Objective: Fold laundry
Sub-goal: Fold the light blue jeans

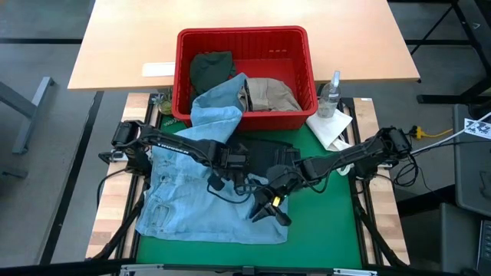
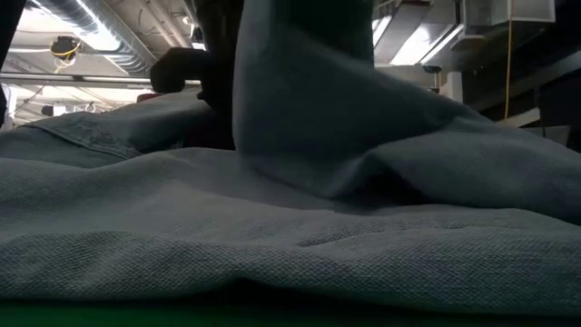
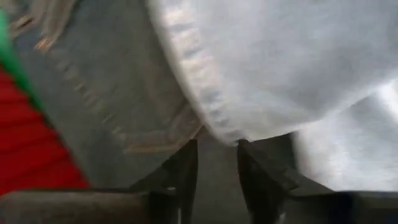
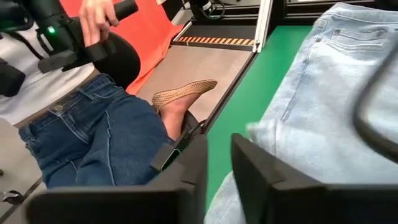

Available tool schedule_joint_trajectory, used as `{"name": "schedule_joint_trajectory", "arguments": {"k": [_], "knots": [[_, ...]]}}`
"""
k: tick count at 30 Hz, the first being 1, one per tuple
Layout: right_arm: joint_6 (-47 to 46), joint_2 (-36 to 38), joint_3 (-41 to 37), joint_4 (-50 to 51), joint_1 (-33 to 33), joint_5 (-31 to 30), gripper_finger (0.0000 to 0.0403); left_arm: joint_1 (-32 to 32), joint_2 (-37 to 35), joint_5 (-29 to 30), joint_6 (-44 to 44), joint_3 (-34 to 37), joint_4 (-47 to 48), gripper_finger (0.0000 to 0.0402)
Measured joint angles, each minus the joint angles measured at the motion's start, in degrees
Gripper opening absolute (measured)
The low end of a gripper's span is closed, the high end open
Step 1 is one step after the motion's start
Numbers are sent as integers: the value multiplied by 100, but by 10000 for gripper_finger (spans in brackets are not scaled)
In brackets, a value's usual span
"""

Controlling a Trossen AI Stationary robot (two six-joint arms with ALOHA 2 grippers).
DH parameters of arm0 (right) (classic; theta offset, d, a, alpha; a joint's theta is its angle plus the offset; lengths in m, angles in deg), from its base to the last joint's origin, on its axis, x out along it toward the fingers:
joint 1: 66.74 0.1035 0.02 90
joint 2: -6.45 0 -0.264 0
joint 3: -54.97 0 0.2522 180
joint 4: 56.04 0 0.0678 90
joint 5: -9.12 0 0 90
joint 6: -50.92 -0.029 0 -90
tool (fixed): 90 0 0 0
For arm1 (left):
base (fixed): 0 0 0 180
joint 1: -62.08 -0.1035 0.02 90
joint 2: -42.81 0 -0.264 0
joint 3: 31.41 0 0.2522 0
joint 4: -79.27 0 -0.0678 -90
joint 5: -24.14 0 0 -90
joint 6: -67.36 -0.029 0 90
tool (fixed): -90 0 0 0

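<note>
Now both claws, the left claw (image 1: 217, 182) and right claw (image 1: 263, 208), hover slightly parted (gripping nothing) over the light blue denim (image 1: 180, 201).

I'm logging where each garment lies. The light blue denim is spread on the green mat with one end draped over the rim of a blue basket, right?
Not quite: the basket is red, not blue, as the high view shows. The rest holds: the light blue denim is spread on the green mat, with one end draped over the basket's front rim.
</note>
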State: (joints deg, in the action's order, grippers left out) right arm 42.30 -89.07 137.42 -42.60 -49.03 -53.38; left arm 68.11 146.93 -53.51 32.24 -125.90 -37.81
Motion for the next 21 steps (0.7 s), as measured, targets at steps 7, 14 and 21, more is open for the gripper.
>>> {"name": "schedule_joint_trajectory", "arguments": {"k": [7, 14, 21], "knots": [[-2, 1, 0, -21, -2, -53, 172, 142, -38, 471, 195, 1, 258, 132], [-9, 1, 0, -119, -17, 332, 206, 147, -517, 514, 718, 0, 491, 118], [195, 64, 0, 1, -42, 1496, 205, 156, -1001, 238, 1326, 0, 344, 105]]}}
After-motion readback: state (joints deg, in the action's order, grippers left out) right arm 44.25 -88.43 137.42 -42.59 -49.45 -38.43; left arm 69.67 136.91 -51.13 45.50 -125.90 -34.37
